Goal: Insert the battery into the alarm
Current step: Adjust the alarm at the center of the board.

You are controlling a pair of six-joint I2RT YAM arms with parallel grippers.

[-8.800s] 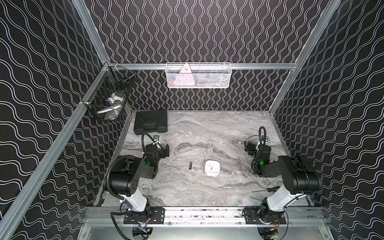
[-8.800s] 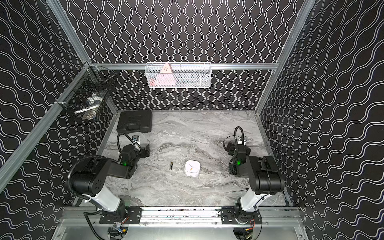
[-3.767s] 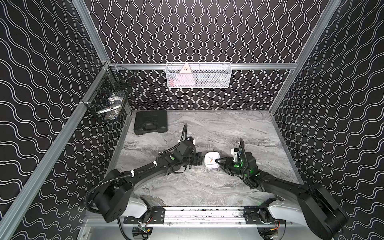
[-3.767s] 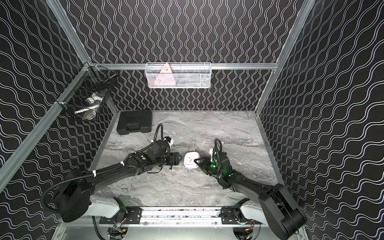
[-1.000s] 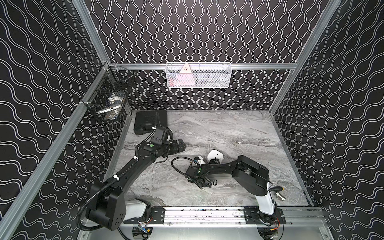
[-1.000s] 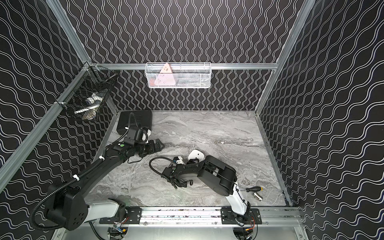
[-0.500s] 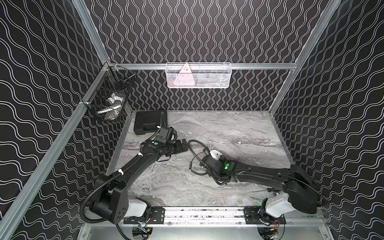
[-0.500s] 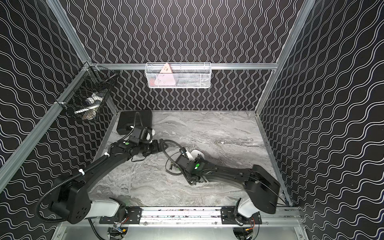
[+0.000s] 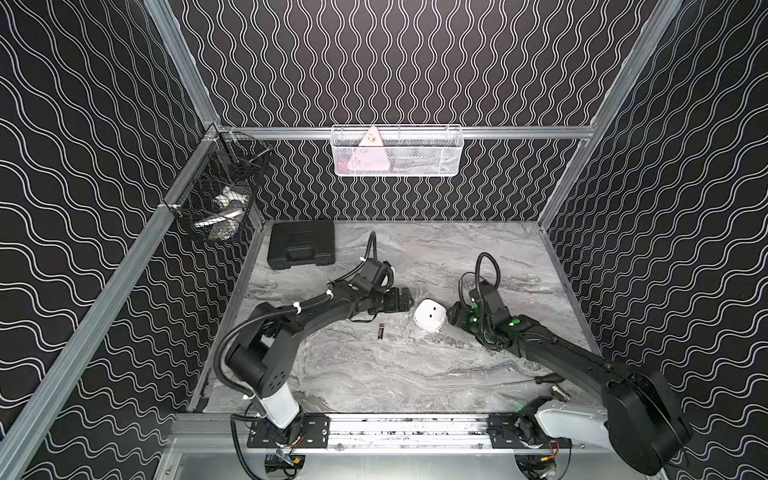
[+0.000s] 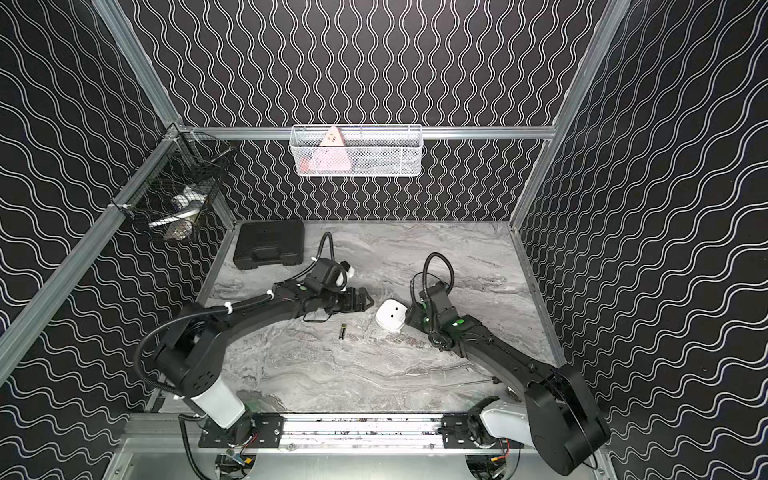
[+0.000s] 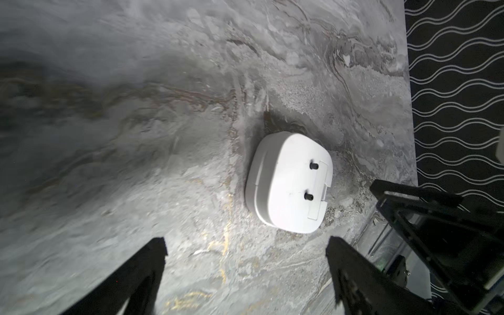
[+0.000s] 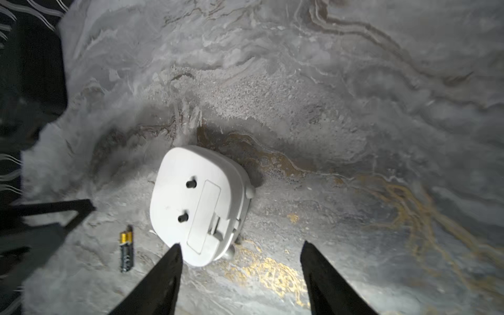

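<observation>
Left arm: reaches out from its base at the near rail, elbow bent, forearm running low and almost level over the grey marbled table (image 9: 374,374) toward the middle. The left tool (image 9: 406,300) points at the small white rounded-square alarm clock (image 9: 430,316), its tips just short of it. In the left wrist view I see the 2 black fingers (image 11: 141,272) spread wide with only bare table between them. The alarm (image 11: 289,182) sits beyond the tips, nearer 1 finger than the other.

Right arm: stretched long from its base, upper link lying low, wrist slightly raised, a cable loop standing above it. The right tool (image 9: 452,314) meets the alarm from the opposite side. In the right wrist view the jaws stand apart and nothing is between them. 1 fingertip (image 12: 171,261) overlaps the alarm's edge, but I cannot tell whether it touches.

Alarm: face down on the table between the 2 tools, white back up. The back shows 2 small dark knobs and a rectangular battery cover. I cannot tell whether that cover is fully seated.

Battery: the small black cylindrical battery with a gold end (image 9: 381,331) lies flat on the table. It is just beside the alarm on the left arm's side, nearer the rail than the left tool. It is apart from both tools and gripped by neither. The right wrist view shows it (image 12: 126,251) alongside the alarm's edge.
</observation>
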